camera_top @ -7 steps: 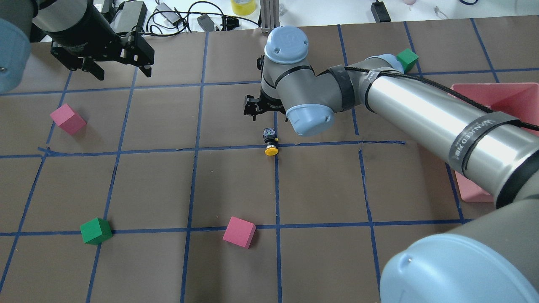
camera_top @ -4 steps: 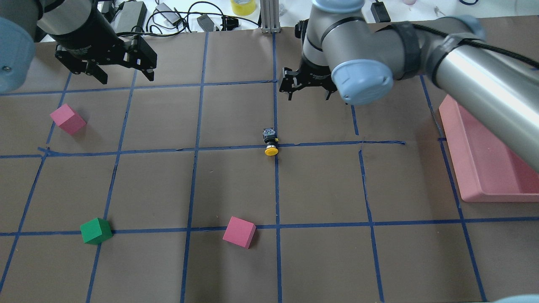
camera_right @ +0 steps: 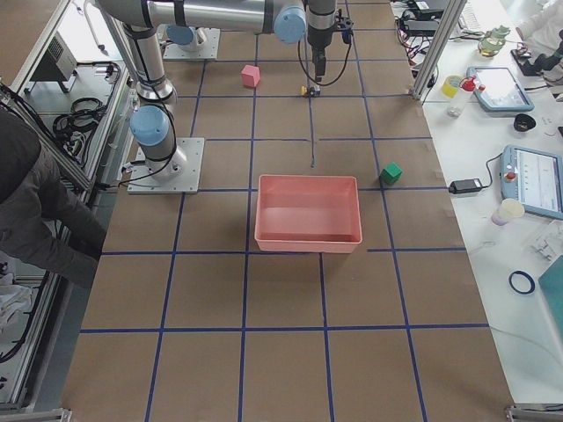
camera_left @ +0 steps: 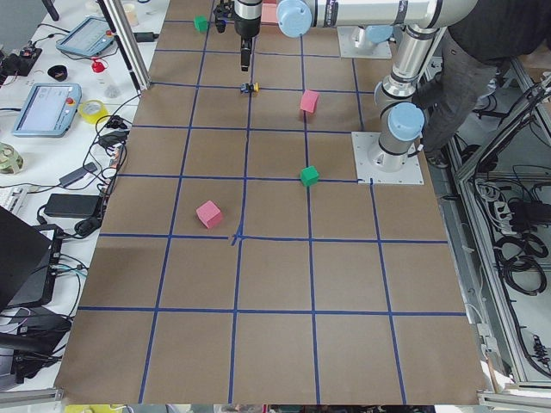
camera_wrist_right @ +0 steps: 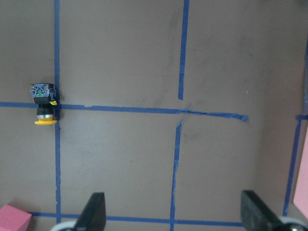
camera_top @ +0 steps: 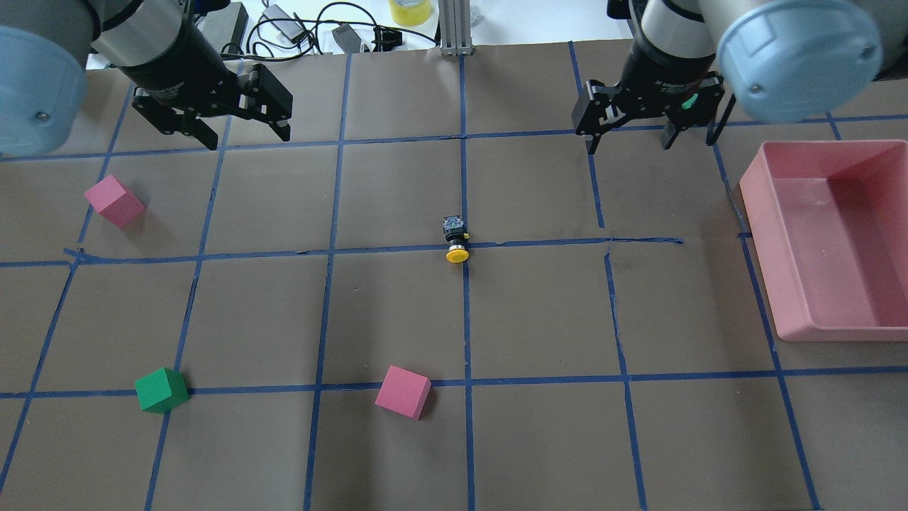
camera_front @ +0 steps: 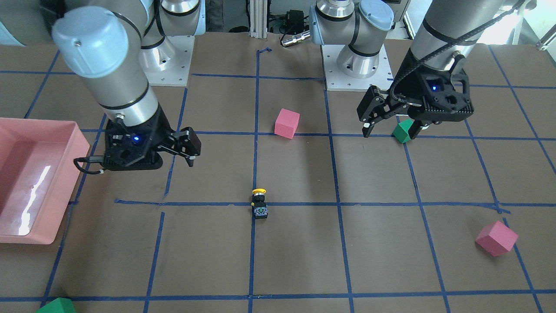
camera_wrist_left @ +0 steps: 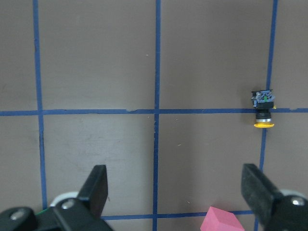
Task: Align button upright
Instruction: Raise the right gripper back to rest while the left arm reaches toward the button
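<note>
Yellow-capped button (camera_top: 455, 241) lies on its side; left gripper (camera_top: 247, 135) and right gripper (camera_top: 628, 144) hang open, empty; I must reach it next.

The black two-finger left gripper (camera_top: 247, 133) hangs at the far left, jaws spread wide and pointing down from its silver, blue-capped arm (camera_top: 135, 28). The matching right gripper (camera_top: 629, 138) hangs at the far right, equally spread.

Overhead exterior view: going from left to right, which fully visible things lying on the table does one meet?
first pink cube → green cube → second pink cube → button → pink tray
</note>
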You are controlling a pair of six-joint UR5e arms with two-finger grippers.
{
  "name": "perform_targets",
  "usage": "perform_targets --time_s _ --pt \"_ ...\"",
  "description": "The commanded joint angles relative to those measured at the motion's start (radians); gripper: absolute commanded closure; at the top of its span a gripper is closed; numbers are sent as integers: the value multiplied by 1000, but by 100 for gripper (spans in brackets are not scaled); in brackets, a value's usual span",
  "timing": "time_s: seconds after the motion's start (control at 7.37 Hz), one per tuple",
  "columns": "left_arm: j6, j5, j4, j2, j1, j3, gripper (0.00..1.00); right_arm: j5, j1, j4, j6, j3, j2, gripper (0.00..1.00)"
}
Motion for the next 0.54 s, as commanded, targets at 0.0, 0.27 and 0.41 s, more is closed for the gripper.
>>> perform_targets --time_s 0.0,0.27,0.41 --pt "-20 -15 17 -21 7 -9 0 -2 -4 100 -13 -78 -24 0" --pt "-55 -7 12 -18 3 -49 0 -20 -4 105 -15 -75 -30 0" --pt "-135 -13 20 -14 -10 -93 0 -17 -3 96 -15 -77 -24 0"
